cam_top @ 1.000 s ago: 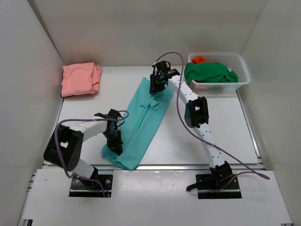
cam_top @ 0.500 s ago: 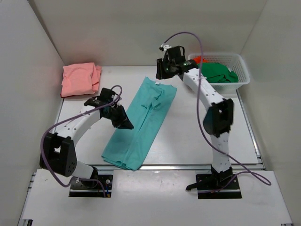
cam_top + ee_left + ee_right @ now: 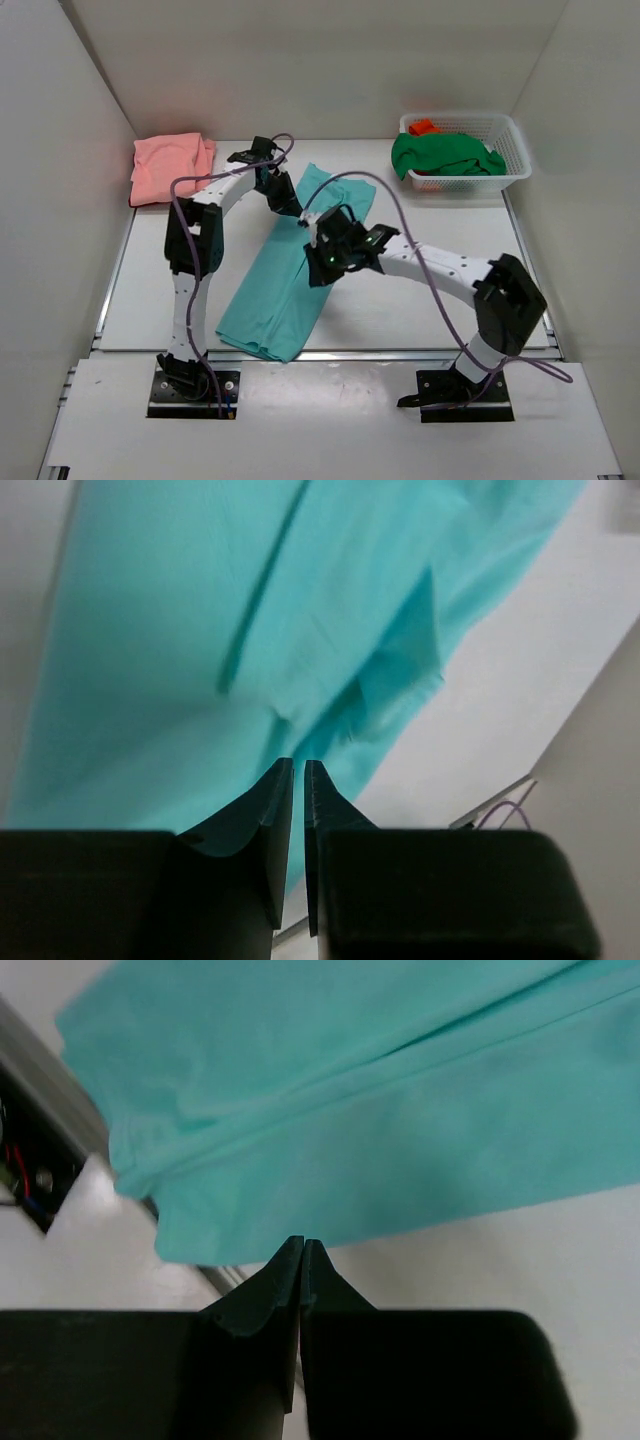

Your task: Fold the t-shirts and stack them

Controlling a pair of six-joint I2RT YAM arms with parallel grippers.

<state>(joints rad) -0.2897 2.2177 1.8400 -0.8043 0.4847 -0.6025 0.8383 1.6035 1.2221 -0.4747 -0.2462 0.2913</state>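
**Top external view.** The teal t-shirt (image 3: 285, 290), folded into a long strip, lies diagonally across the middle of the tabletop (image 3: 420, 300), with its near end by the front edge. The salmon t-shirt (image 3: 170, 168) sits folded at the far left corner. The dark green t-shirt (image 3: 445, 155) lies heaped in the white basket (image 3: 470, 183) at the far right. The left pincer (image 3: 290, 205) hangs over the strip's far end, and the right pincer (image 3: 320, 258) over its middle.

**Left wrist view.** The left pincer (image 3: 298, 767) has its 2 fingers a thin slit apart, pinching nothing. The teal t-shirt (image 3: 200, 630) spreads below it, with a small fold near its edge.

**Right wrist view.** The right pincer (image 3: 302, 1243) is pressed together and empty. Its tip is over the strip's long edge, where the teal t-shirt (image 3: 400, 1110) meets bare tabletop (image 3: 500, 1250).
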